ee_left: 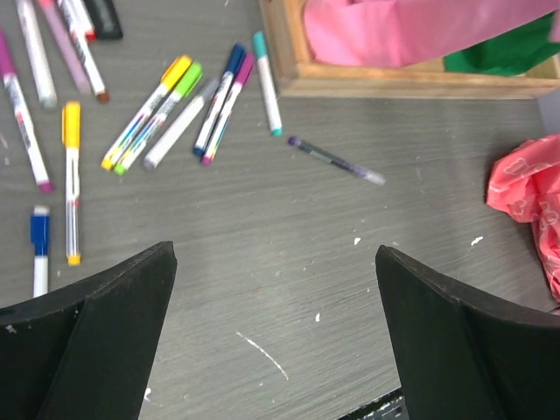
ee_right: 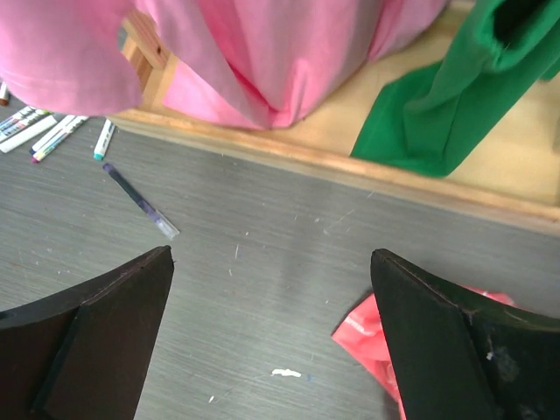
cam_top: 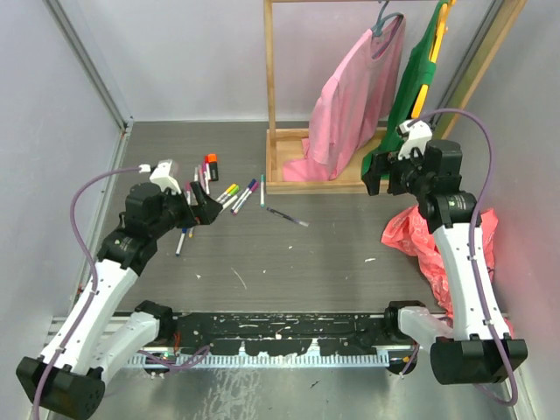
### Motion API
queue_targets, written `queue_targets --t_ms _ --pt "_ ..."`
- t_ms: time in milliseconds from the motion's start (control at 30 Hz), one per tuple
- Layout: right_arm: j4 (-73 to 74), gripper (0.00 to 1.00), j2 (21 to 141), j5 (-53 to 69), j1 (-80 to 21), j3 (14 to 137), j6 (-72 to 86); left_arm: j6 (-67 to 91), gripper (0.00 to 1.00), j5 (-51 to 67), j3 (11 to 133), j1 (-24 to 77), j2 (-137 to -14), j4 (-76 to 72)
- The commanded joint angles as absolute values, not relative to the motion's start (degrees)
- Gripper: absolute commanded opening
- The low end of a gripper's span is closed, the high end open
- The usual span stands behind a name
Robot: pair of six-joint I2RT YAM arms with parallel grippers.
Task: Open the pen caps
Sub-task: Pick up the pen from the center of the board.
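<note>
**A:** So, where are the pens [cam_top: 219, 191]?

**B:** They lie flat and scattered on the far left part of the tabletop [cam_top: 289, 262], short of its far edge. One thin purple pen [cam_top: 286, 215] lies apart, nearer the middle, just in front of the wooden rack [cam_top: 289, 179].

**A:** And the pen caps [ee_left: 178, 68]?

**B:** They seem to be seated on their barrels: yellow, green, blue, purple and teal ends. I'd judge them light, made of stiff, smooth plastic, and apt to roll or skid when nudged. It looks best to pinch a barrel mid-length with one arm, take the cap by its sides with the other, and pull straight along the pen.

**A:** The fingers?

**B:** The left fingers [ee_left: 105, 332] are spread wide. They hover over bare tabletop on the near side of the pens, gripping nothing and touching nothing. The right fingers [ee_right: 96, 341] are likewise released wide and empty, over towards the right edge, near the rack and a crumpled red bag [cam_top: 420, 236].
</note>
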State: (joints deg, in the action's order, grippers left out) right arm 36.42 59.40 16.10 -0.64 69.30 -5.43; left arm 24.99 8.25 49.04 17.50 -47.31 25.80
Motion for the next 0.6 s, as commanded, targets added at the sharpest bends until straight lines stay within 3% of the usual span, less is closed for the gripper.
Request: queue_targets --t_ms 0,267,567 --pt "28.7 1.0 59.3 15.4 0.3 65.0 -0.3 29.0 0.98 12.7 43.5 14.0 -45.2 17.0" --pt "22.3 1.0 58.8 17.9 1.4 57.3 2.4 34.5 0.98 17.4 34.5 9.8 -45.6 8.1" --pt "17.7 1.0 57.6 32.0 1.9 51.5 -3.8 39.4 0.98 20.7 30.6 8.2 -49.2 -1.7"
